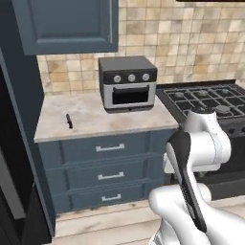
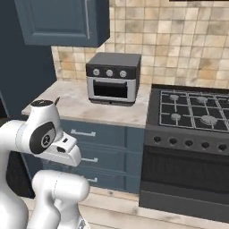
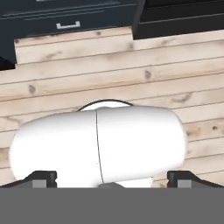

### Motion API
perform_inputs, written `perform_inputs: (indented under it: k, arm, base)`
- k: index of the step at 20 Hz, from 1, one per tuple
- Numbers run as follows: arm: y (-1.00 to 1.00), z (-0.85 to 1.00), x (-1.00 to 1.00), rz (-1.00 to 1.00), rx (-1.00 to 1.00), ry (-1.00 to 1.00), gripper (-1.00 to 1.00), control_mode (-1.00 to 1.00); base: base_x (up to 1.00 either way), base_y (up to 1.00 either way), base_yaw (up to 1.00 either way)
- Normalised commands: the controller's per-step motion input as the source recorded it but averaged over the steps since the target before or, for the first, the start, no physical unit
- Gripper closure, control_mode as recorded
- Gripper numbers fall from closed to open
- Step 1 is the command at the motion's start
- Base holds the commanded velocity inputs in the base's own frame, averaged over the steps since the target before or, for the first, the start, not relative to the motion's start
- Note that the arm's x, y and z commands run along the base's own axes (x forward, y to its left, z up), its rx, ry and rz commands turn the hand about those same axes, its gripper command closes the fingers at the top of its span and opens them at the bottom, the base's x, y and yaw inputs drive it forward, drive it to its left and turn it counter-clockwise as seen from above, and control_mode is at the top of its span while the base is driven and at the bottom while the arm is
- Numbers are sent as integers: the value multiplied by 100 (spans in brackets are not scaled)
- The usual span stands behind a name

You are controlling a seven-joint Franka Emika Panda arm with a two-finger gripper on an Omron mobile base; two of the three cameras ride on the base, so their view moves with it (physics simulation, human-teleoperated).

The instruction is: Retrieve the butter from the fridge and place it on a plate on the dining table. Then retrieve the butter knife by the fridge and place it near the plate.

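Black knife [image 1: 69,120] lies flat on the counter's [image 1: 95,119] left; thin, it could skid from the gripper's [image 3: 112,180] wide-apart jaws when pinched.

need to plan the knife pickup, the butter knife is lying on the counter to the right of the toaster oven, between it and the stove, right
Not quite. The butter knife does lie on the counter, but to the left of the toaster oven, toward the counter's left end, away from the stove. The left base view shows it.
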Motion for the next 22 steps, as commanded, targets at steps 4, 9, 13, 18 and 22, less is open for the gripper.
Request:
perform_inputs:
  k: [4, 9, 13, 18, 22]
  arm:
    - [0, 0, 0, 0, 0, 0, -100, 100]
    - [0, 0, 0, 0, 0, 0, -100, 100]
    - [0, 0, 0, 0, 0, 0, -100, 100]
    - [0, 0, 0, 0, 0, 0, -100, 100]
    - [0, 0, 0, 0, 0, 0, -100, 100]
  base:
    - [3, -15, 59]
    - [23, -7, 49]
    - [34, 0, 4]
    - [66, 0, 2]
    - [93, 33, 0]
